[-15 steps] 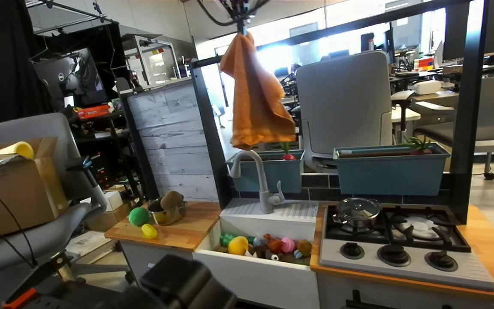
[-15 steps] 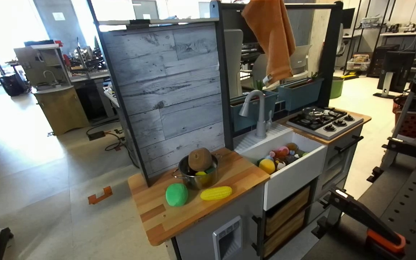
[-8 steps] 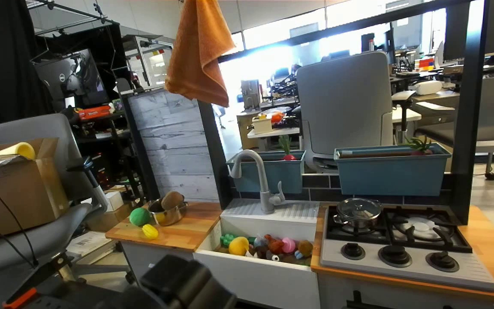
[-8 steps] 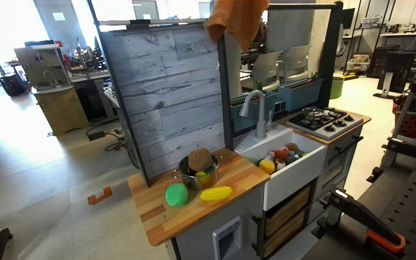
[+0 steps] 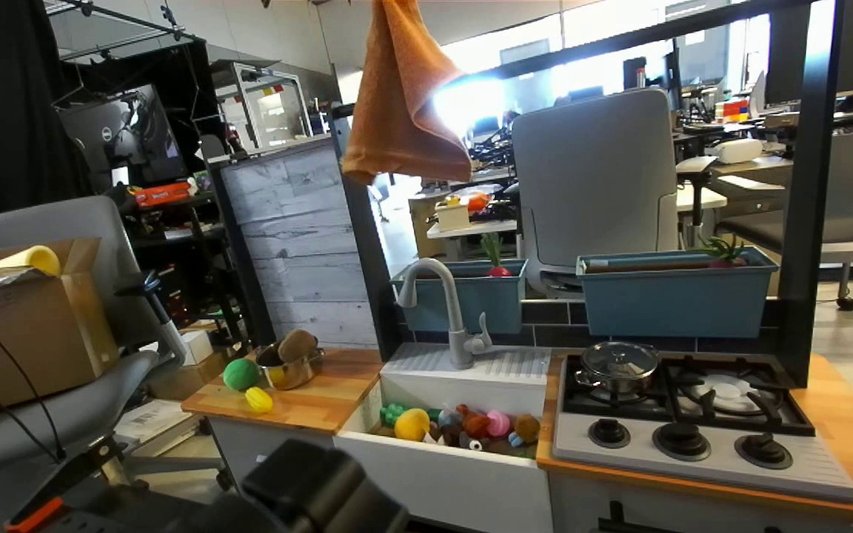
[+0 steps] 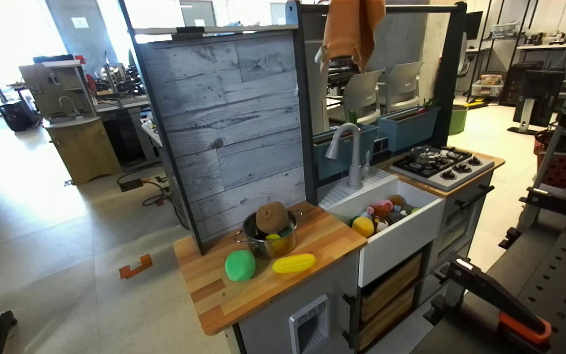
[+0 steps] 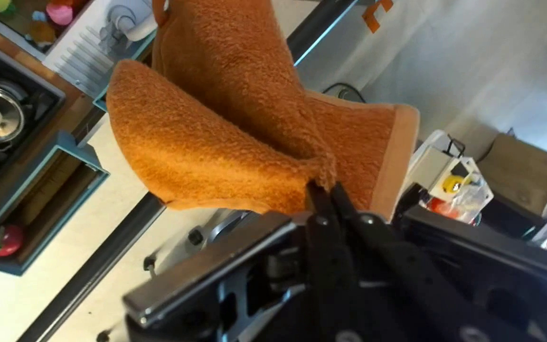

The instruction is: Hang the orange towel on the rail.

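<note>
The orange towel [image 5: 404, 104] hangs loose from above, its top cut off by the frame edge in both exterior views; it also shows in an exterior view [image 6: 353, 34]. In the wrist view the towel [image 7: 235, 85] spreads out beyond my fingertips. My gripper [image 7: 325, 186] is shut on a pinched fold of it; the gripper is out of view in both exterior views. The black rail [image 5: 589, 46] runs along the top of the play kitchen's frame, and shows in an exterior view [image 6: 425, 8]. In the wrist view the towel covers part of the rail [image 7: 102, 266]. I cannot tell whether they touch.
Below the towel stand the grey faucet [image 5: 456, 311] and the sink [image 5: 441, 455] holding toy food. Blue planters [image 5: 678, 296] hang behind. A lidded pot [image 5: 619, 366] sits on the stove. A wood-look panel [image 6: 239, 123] stands left of the frame's upright post [image 6: 307, 123].
The towel first rose and swung left in both exterior views, then came back right to overlap the rail's left part. It hangs higher than one second ago. The gripper tips have left the exterior view.
</note>
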Available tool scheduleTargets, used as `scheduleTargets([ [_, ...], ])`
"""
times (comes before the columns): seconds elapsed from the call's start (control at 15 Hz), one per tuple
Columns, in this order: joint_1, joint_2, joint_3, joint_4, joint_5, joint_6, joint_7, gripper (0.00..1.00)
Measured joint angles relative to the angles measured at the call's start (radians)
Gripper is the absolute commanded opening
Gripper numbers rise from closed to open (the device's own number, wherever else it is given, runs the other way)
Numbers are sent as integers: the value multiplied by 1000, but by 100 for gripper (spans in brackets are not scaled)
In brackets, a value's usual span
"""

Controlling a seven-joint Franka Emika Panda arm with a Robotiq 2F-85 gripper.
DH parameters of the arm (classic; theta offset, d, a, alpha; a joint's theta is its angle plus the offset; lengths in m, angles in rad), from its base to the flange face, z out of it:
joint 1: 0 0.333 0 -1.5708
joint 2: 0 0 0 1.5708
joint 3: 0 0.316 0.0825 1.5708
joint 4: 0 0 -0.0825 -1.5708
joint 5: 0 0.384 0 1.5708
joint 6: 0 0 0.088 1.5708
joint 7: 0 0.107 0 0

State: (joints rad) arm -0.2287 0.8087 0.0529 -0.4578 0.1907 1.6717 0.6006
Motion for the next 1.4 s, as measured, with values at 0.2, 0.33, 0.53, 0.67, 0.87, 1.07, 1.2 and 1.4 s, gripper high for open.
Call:
scheduleTargets([
  [0.2, -12, 23, -11, 2, 1, 40, 139, 1],
  [0.33, -15, 34, -20, 2, 1, 78, 233, 1],
  [0.53, -15, 48, -36, 2, 1, 150, 374, 1],
  [0.67, -15, 56, -48, 2, 0, 200, 456, 1],
  [0.87, -15, 67, -63, 2, -3, 257, 548, 1],
  [1.07, -14, 77, -78, 2, -6, 281, 613, 1],
  [1.2, -14, 83, -87, 2, -8, 282, 646, 1],
  [1.4, -14, 95, -96, 1, -10, 282, 689, 1],
])
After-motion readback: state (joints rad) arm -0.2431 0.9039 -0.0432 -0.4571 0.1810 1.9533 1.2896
